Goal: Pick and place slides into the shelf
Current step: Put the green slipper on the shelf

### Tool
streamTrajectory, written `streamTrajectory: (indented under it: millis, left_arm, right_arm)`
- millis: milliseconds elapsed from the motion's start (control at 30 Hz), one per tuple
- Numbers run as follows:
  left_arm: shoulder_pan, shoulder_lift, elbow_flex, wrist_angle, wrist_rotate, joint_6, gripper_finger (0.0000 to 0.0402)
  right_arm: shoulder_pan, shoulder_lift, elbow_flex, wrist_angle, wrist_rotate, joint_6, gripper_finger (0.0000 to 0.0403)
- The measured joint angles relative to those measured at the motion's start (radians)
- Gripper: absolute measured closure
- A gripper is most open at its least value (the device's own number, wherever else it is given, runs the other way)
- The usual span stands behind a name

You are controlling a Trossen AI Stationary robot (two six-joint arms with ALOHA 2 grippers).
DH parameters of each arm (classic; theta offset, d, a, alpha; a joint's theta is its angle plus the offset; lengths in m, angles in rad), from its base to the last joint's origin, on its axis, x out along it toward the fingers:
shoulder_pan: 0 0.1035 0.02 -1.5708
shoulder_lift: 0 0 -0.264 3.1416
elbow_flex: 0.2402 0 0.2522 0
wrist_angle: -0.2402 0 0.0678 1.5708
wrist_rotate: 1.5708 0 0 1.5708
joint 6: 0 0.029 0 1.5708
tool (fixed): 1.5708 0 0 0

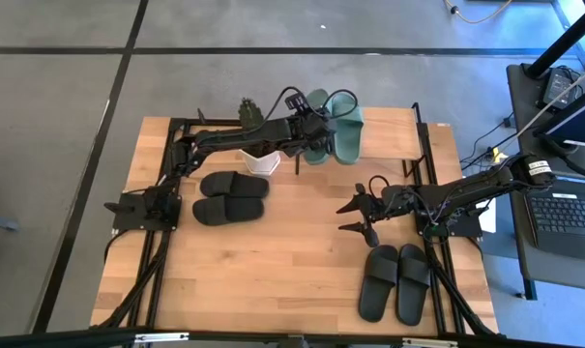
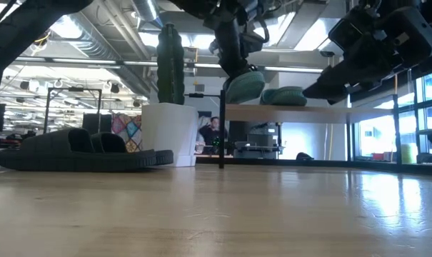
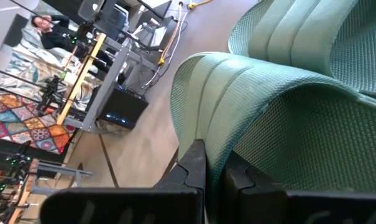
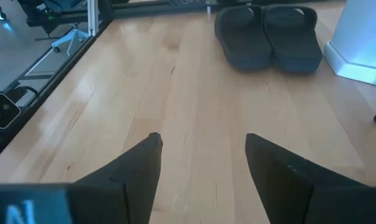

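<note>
The sage-green pair is on the shelf's light top board at the far middle of the table. My left gripper is over the board and shut on the left green slide, which tilts beside the other green slide. One black pair lies sole-down on the table's left half. Another black pair lies at the near right. My right gripper hangs open and empty above the table's middle right. My left gripper pinches the green slide's ribbed wide strap by its edge between its two fingers. The fingers come from above and from the table's left. The slide is tilted at the shelf's top board; whether its lower end rests on the board I cannot tell.
A white pot with a green cactus stands just left of the shelf, under my left arm. The shelf's black post stands on the table. Bare tabletop lies between the two black pairs. People show in the room behind.
</note>
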Motion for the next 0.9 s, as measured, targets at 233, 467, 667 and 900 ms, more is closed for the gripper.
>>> streamTrajectory:
  millis: [233,467,667,900]
  left_arm:
    - [0.001,0.0,0.0,0.004,0.018,0.004,0.0387]
    - [0.008,0.0,0.0,0.008,0.034,0.004,0.0373]
    - [0.009,0.0,0.0,0.058,0.08,0.004,0.0371]
    - [0.009,-0.001,0.0,0.072,0.091,0.005,0.0369]
  right_arm:
    - [0.0,0.0,0.0,-0.002,0.0,0.0,0.0171]
    - [0.0,0.0,0.0,-0.015,0.0,0.0,0.0171]
    - [0.0,0.0,0.0,-0.015,0.0,0.001,0.0171]
    - [0.0,0.0,0.0,-0.052,0.0,0.028,0.0171]
